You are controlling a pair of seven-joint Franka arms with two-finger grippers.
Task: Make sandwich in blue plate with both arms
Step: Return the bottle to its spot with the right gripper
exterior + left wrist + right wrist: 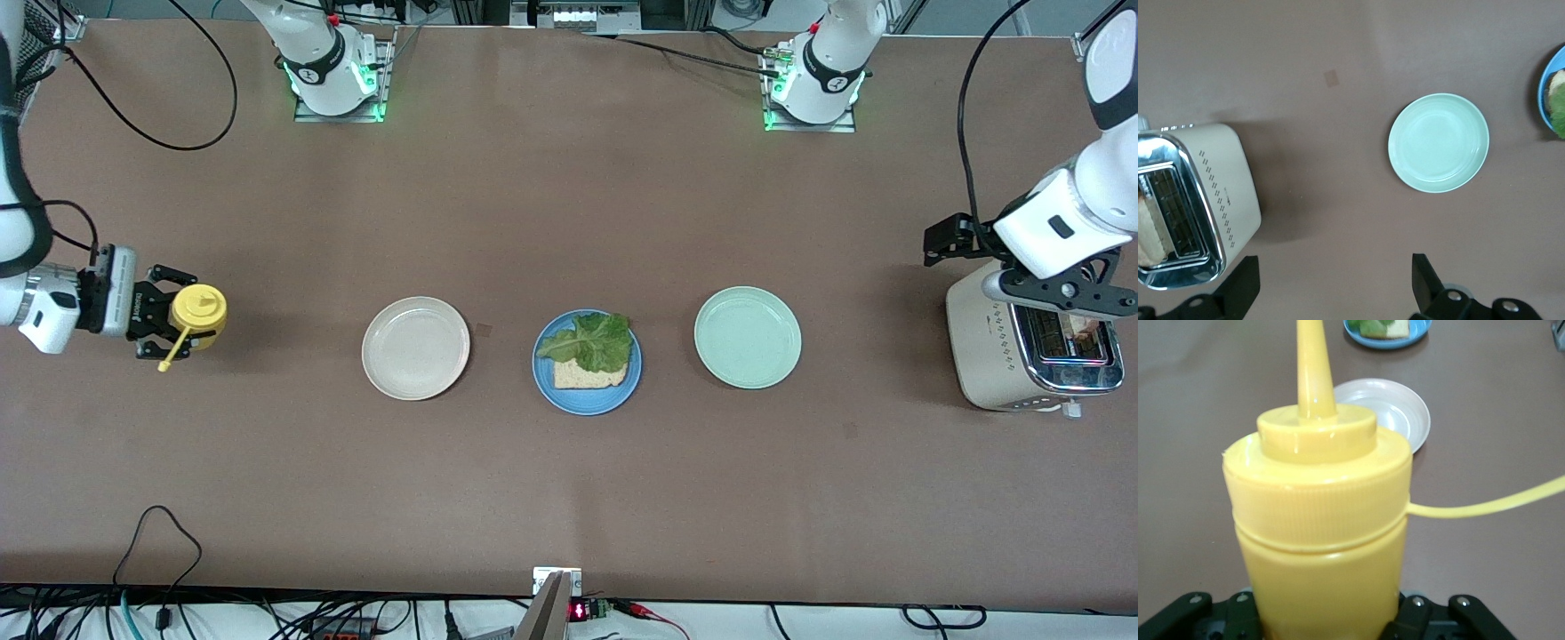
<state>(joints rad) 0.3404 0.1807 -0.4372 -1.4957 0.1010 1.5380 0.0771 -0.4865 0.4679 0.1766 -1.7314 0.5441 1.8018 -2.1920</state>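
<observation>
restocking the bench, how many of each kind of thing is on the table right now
plates: 3 — cream plate, blue plate, mint plate
bread slices: 2 — one on the blue plate, one in the toaster
lettuce leaves: 1
toasters: 1
yellow squeeze bottles: 1, held in the right gripper
total: 8

No clearly legible text, seemingly
</observation>
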